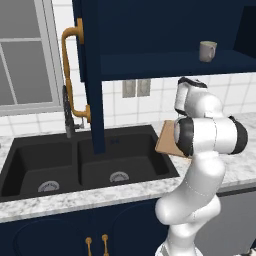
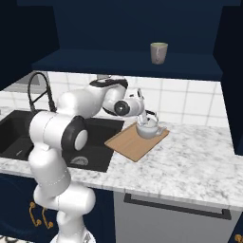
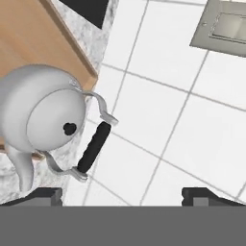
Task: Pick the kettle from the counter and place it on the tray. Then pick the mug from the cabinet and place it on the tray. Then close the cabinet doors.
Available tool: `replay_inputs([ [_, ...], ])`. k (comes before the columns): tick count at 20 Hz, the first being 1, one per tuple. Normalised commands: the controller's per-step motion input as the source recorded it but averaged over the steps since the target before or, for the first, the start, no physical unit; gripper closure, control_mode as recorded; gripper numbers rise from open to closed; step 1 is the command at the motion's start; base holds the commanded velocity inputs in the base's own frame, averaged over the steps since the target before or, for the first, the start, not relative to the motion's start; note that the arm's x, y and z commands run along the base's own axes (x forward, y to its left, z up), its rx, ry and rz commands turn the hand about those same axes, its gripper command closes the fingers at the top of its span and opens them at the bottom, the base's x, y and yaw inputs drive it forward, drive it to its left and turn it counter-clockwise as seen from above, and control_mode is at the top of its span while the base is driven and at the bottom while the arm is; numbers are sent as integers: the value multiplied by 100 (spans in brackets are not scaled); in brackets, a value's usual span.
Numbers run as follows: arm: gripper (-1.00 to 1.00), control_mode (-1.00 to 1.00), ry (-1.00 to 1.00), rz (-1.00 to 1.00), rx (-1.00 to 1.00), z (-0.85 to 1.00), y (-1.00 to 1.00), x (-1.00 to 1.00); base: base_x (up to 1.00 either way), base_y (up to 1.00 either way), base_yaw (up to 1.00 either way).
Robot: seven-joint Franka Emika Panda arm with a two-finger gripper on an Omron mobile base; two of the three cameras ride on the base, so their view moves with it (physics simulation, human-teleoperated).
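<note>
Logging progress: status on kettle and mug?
Gripper open, holding nothing. Kettle sits on tray. Mug on cabinet shelf, doors open.

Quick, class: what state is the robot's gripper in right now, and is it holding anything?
Gripper: open and holding nothing; the kettle sits on the tray, off to one side of its fingertips.

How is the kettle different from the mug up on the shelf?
The kettle is shiny silver and round; the mug is pale beige and straight-sided. The kettle sits low on the wooden tray on the counter; the mug stands high on the cabinet shelf. The kettle's dark handle arches over its lid; the mug's handle sticks out sideways. Both stand upright.
</note>
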Motion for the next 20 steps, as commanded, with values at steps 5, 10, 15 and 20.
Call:
replay_inputs([
  [5,-100,-100,-1,7,-35,0,28,-66,0,0,0],
  [10,-100,-100,0,4,-28,1,14,-75,0,0,0],
  [15,-100,-100,3,0,-12,29,2,-73,0,0,0],
  [20,-100,-100,24,0,0,84,3,-38,0,0,0],
])
